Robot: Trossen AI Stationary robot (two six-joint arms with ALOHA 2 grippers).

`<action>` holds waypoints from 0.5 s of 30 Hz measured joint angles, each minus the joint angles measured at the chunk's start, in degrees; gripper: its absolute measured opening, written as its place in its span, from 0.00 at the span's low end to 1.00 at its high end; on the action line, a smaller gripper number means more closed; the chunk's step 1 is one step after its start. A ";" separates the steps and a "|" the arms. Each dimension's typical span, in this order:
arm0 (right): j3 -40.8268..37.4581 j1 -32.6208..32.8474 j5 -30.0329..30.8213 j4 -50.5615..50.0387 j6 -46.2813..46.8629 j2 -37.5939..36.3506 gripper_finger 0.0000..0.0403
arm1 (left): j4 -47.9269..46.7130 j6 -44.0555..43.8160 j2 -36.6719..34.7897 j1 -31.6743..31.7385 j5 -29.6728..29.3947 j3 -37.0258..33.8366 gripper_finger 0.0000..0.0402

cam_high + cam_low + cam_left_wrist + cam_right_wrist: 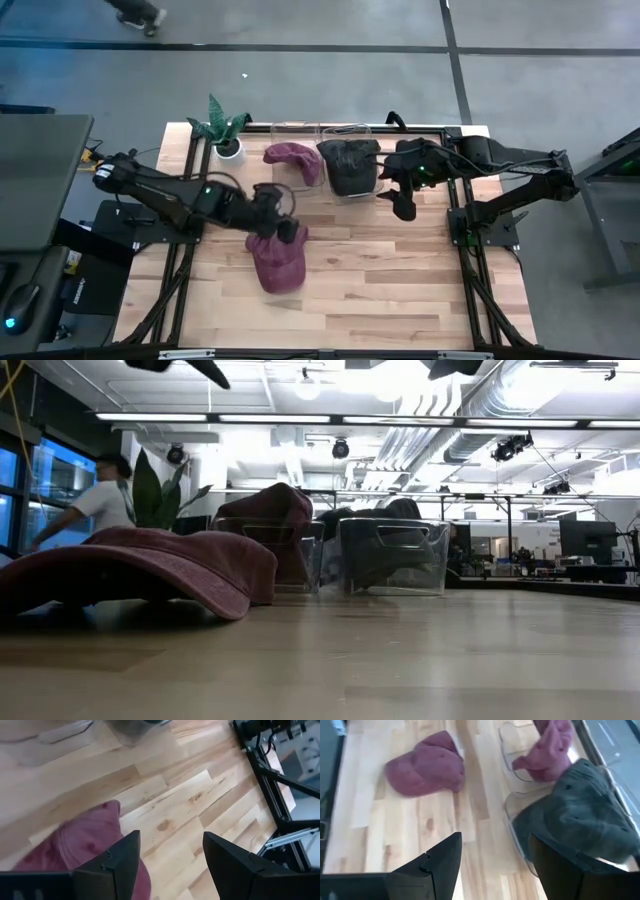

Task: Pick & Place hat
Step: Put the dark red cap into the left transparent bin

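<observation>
Three hats show from above: a maroon hat (276, 262) flat on the table (400, 290) near its middle, a second maroon hat (295, 160) draped on a clear bin (291, 131) at the far edge, and a dark hat (349, 163) in the next bin (360, 131) to its right. The left gripper (285, 230) hangs over the far end of the flat hat; only its wrist view shows the fingers (120, 865) spread apart with nothing between them, the hat's edge (87, 845) just below one of them. The right gripper (403, 207) sits just right of the dark hat, and its wrist view shows its fingers (440, 865) likewise parted and empty, with all three hats ahead of them. The low view misses both grippers but shows the flat hat (150, 570) lying on the wood at left, the two bins (390, 555) behind it, and a person (95, 505) in a white shirt far left. A potted plant (224, 130) stands at the far left corner, seen clearly from above
</observation>
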 joint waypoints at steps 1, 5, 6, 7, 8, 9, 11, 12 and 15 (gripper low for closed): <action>0.00 0.16 -0.56 0.37 -0.19 0.00 0.56 | -0.50 -1.80 0.00 -1.09 -1.16 0.00 0.52; 0.00 1.90 0.04 1.22 -0.77 0.34 0.56 | -3.03 -8.13 0.00 -5.71 -5.01 0.00 0.52; 0.00 2.59 0.20 1.78 -0.16 0.42 0.56 | -3.73 -9.51 0.00 -6.89 -5.75 0.00 0.52; -0.01 3.45 0.49 2.57 0.45 0.61 0.56 | -4.61 -10.84 0.00 -8.04 -6.32 0.00 0.52; -0.28 4.47 0.88 3.86 1.19 0.92 0.56 | -5.91 -12.07 0.00 -9.17 -6.92 0.00 0.52; -0.82 5.50 1.56 5.51 1.87 0.99 0.56 | -7.48 -13.16 0.00 -10.15 -7.68 0.00 0.52; -2.36 7.79 3.32 8.50 3.49 1.22 0.56 | -10.40 -15.52 0.00 -11.97 -9.07 0.00 0.52; -3.19 8.76 3.76 9.72 4.41 1.60 0.56 | -11.75 -16.60 0.00 -12.76 -9.45 -0.02 0.52; -6.09 11.43 5.22 12.90 8.39 2.40 0.56 | -13.02 -17.93 0.00 -14.53 -10.28 -1.46 0.52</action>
